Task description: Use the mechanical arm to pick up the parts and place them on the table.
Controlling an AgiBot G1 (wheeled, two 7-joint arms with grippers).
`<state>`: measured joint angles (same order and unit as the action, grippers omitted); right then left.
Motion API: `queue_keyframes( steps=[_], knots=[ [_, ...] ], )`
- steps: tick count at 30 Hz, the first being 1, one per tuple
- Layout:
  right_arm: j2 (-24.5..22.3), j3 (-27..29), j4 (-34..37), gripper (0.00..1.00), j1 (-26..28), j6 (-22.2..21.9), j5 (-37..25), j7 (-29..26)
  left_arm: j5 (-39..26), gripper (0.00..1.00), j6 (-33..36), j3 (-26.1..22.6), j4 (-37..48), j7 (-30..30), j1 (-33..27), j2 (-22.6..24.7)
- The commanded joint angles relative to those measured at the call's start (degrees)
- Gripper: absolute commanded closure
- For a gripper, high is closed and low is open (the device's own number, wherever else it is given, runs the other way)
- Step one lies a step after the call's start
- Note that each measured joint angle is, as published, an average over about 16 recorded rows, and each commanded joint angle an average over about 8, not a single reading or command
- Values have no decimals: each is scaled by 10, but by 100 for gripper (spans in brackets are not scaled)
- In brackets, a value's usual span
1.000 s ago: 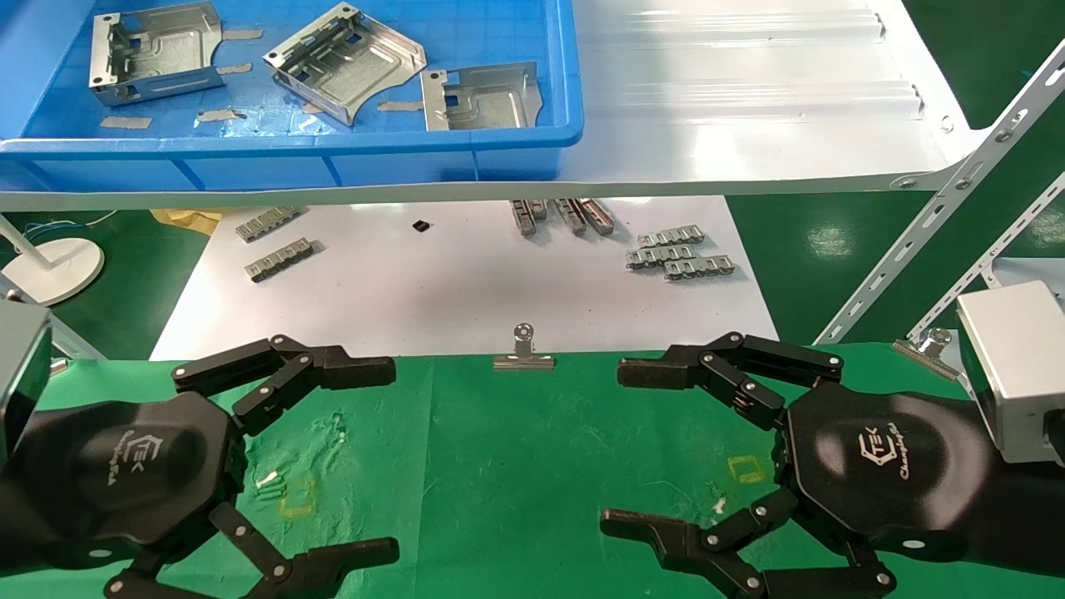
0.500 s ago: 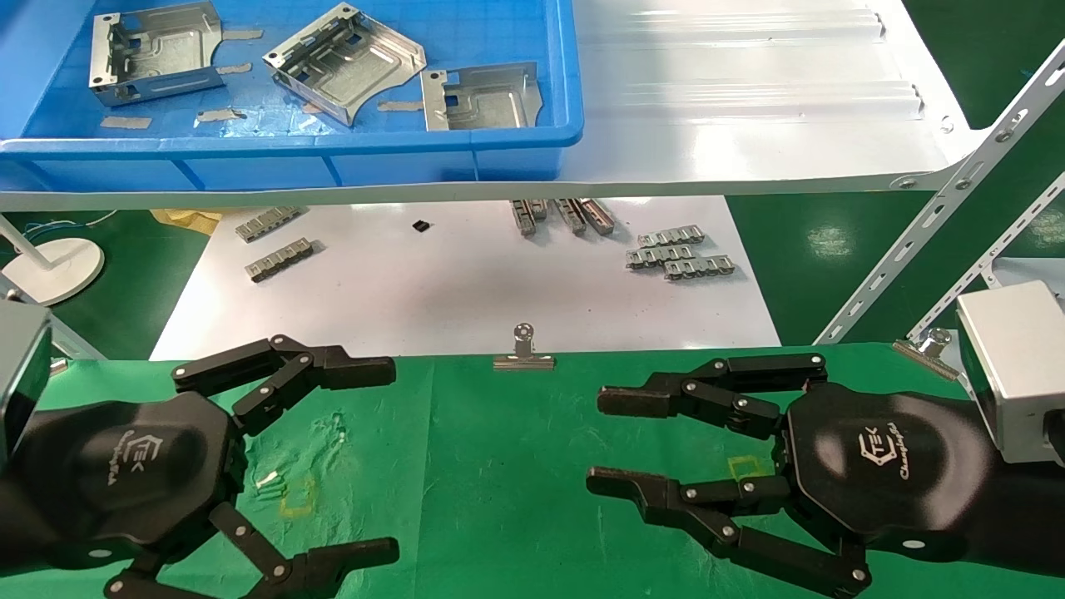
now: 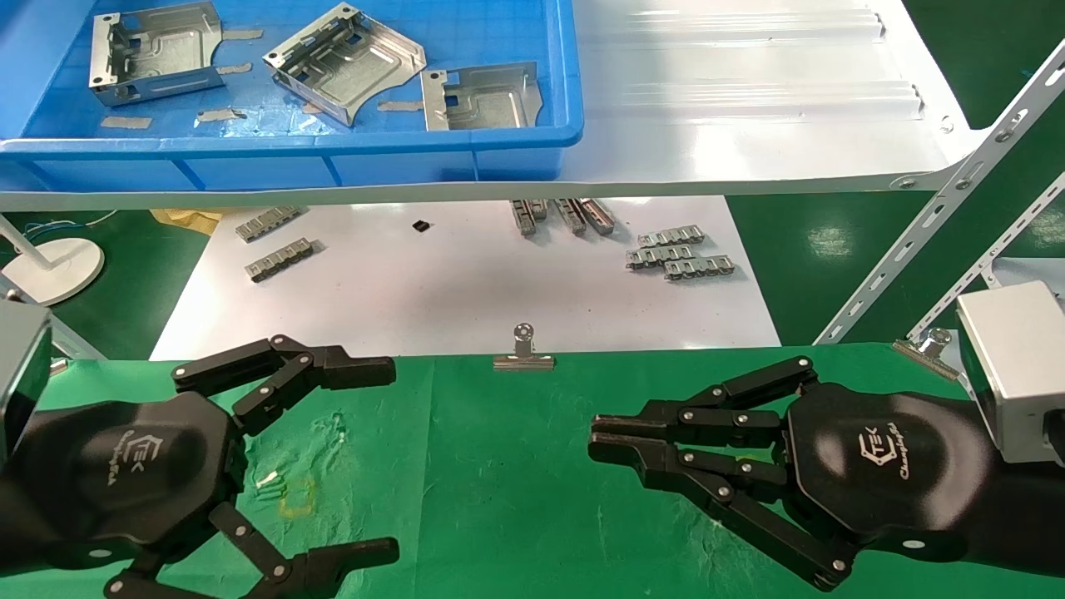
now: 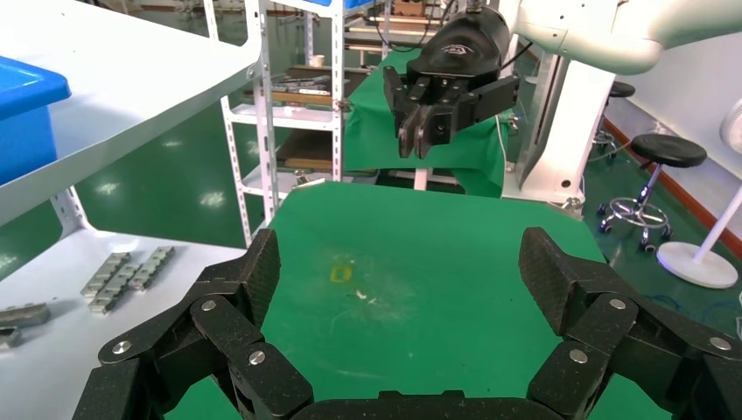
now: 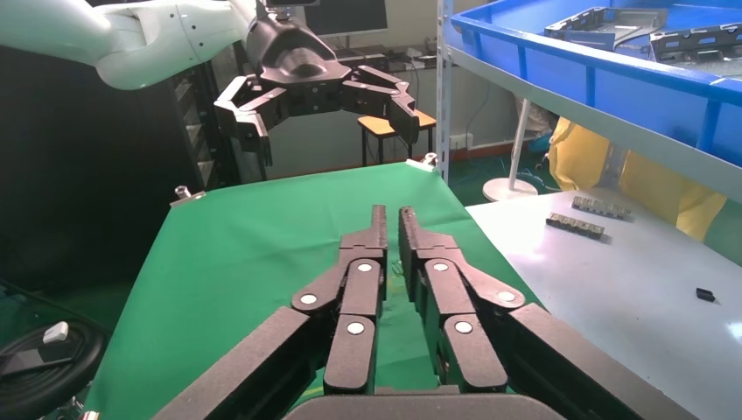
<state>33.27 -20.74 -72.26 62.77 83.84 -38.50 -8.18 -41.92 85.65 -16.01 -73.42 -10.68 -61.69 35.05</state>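
Observation:
Three silver parts [image 3: 154, 51] [image 3: 344, 60] [image 3: 481, 97] lie in a blue bin [image 3: 291, 158] on the white shelf; they also show in the right wrist view [image 5: 604, 22]. Both black mechanical arms hover high above the green cloth table [image 3: 499, 482]. My left gripper [image 3: 389, 460] is wide open and empty; in its wrist view [image 4: 404, 271] only cloth lies between the fingers. My right gripper [image 3: 594, 441] is shut on nothing, fingers side by side with a thin slit between them [image 5: 392, 214]. Each wrist view shows the other gripper farther off.
Below the shelf [image 3: 749, 100], a white sheet [image 3: 466, 291] carries grey ribbed strips [image 3: 681, 254] [image 3: 279, 258]. Binder clips [image 3: 522, 353] [image 3: 928, 345] pin the cloth's far edge. Slotted shelf struts [image 3: 940, 200] slant at the right. A yellow square outline [image 3: 297, 497] marks the cloth.
My right gripper's fingers have closed from wide open to shut, holding nothing. The left arm and the parts have not moved.

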Motion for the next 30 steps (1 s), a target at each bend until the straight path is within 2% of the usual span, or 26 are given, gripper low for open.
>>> queue_keyframes(
  steps=[1,6,10,17,25,27,29,30],
  knots=[
    [0,0,0,100,0,0,0,0,0,0,0,0,0,0,0,0],
    [0,0,0,100,0,0,0,0,-4,0,-8,1,3,-1,-10,2],
    [0,0,0,100,0,0,0,0,-24,0,-36,0,21,-13,-58,15],
    [0,0,0,100,0,0,0,0,-117,0,-96,-31,135,-28,-236,85],
    [0,0,0,100,0,0,0,0,-288,0,-181,-112,394,-9,-449,208],
    [0,0,0,93,0,0,0,0,-322,1,-209,-129,455,0,-484,234],
    [0,0,0,68,0,0,0,0,-352,17,-241,-144,509,7,-512,257],
    [0,0,0,56,0,0,0,0,-366,29,-260,-151,535,10,-524,268]
  ],
)
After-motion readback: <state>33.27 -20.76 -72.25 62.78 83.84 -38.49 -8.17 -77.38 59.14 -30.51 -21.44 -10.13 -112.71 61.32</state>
